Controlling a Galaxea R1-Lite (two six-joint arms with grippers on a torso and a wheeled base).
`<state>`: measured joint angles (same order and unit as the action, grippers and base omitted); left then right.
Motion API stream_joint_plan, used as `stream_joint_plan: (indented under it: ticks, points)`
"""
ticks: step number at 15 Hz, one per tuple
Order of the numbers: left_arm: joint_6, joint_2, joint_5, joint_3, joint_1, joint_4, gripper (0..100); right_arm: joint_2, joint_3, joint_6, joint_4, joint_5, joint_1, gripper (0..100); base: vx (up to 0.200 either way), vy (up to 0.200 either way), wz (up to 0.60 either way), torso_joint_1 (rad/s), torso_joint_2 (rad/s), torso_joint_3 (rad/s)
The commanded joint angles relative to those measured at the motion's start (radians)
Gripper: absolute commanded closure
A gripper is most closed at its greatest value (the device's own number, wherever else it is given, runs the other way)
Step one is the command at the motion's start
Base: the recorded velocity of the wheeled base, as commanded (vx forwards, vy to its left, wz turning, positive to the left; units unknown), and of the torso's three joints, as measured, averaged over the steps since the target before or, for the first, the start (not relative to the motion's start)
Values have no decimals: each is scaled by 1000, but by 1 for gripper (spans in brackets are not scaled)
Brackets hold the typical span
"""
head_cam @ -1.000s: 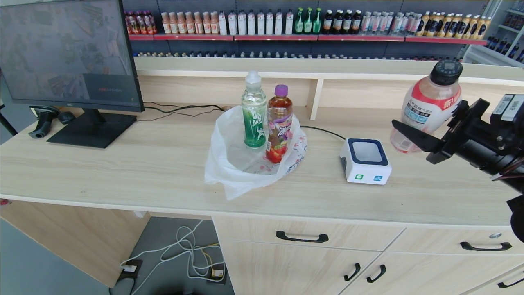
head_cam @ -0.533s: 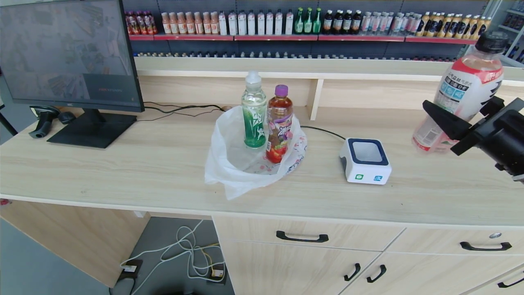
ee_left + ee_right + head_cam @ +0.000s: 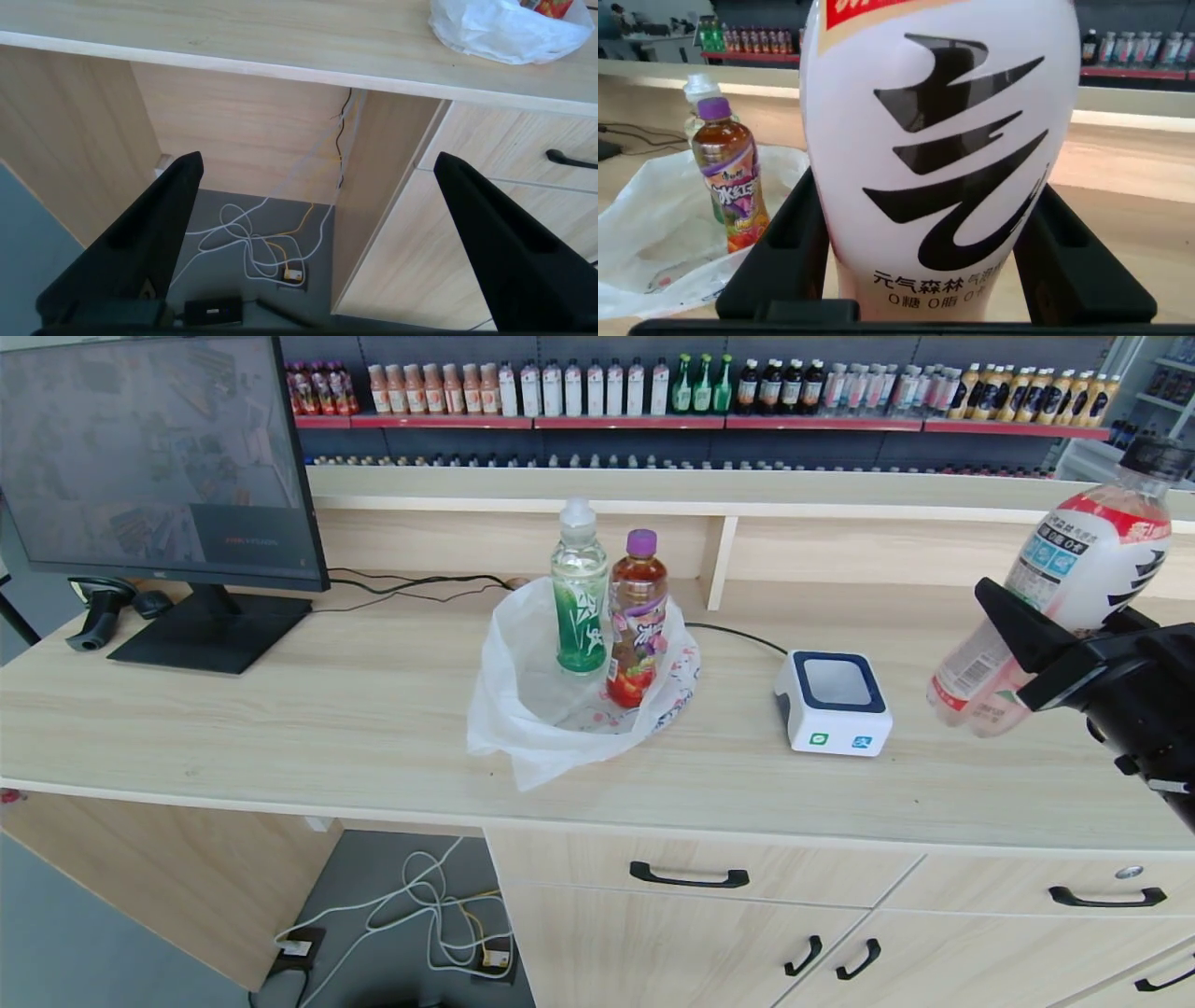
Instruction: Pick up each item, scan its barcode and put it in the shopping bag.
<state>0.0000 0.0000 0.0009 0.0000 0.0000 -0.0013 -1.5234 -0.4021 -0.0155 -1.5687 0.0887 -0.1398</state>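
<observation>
Bottle, pink with a black cap, is held tilted above the right end of the counter, just right of the scanner. The right gripper is clamped on its body. Step in hand, as judged: scanning. The next move calls for turning the barcode to face the scanner window. The left gripper is spread wide, holding nothing, near the counter's front edge. Count: three bottles, one held, a green bottle and a red bottle standing in the bag; one bag; one scanner.
</observation>
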Motion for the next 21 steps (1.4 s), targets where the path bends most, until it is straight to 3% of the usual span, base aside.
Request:
stream_joint_plan:
  ticks: [1,5,11,17,21]
  points:
    - [0,2,1,0,0,0,0,2,6,-3,-2,-44,-4,100,0,0,0,0,0,0]
    - [0,2,-1,0,0,0,0,-12,5,-4,-2,-96,2,100,0,0,0,0,0,0]
    - [3,0,-1,0,0,0,0,34,2,-133,-2,-215,-4,100,0,0,0,0,0,0]
    - [3,0,-1,0,0,0,0,29,-21,-136,-2,-215,-4,100,0,0,0,0,0,0]
    - [5,0,-1,0,0,0,0,39,-6,-139,-2,-216,-9,100,-150,0,0,5,2,2]
